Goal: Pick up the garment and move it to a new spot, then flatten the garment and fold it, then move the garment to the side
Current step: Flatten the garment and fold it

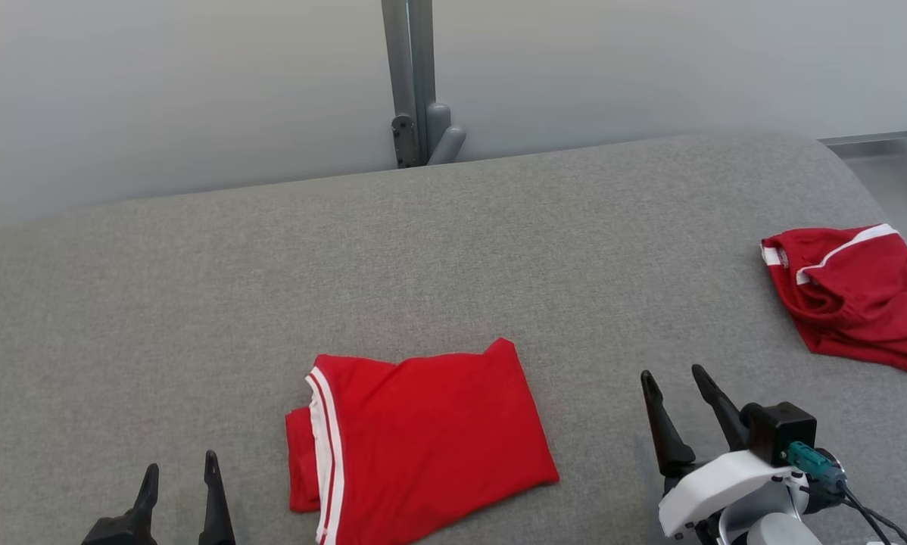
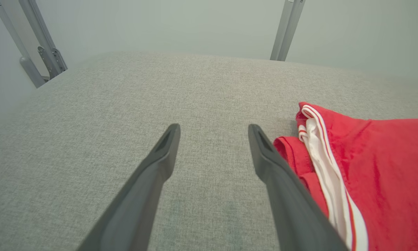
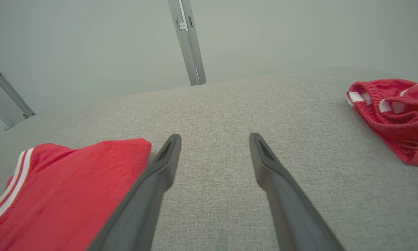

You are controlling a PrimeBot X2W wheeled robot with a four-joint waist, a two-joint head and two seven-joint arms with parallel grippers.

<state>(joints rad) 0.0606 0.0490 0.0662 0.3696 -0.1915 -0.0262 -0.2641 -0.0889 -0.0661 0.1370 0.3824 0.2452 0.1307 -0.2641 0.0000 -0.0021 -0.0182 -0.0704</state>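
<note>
A folded red garment (image 1: 423, 435) with white stripes along its left edge lies flat on the grey padded table (image 1: 453, 250), near the front middle. My left gripper (image 1: 179, 465) stands open at the lower left, a short way left of the garment (image 2: 376, 174), holding nothing. To the garment's right, my right gripper (image 1: 671, 378) is open and empty above the table. In the right wrist view the garment (image 3: 62, 195) lies just left of my right gripper (image 3: 214, 139). In the left wrist view my left gripper (image 2: 214, 129) has only bare table between its fingers.
A second red garment with white trim (image 1: 855, 295) lies crumpled at the table's right edge, also seen as a red heap (image 3: 394, 115) in the right wrist view. A grey metal post (image 1: 416, 83) stands behind the table's far edge against a pale wall.
</note>
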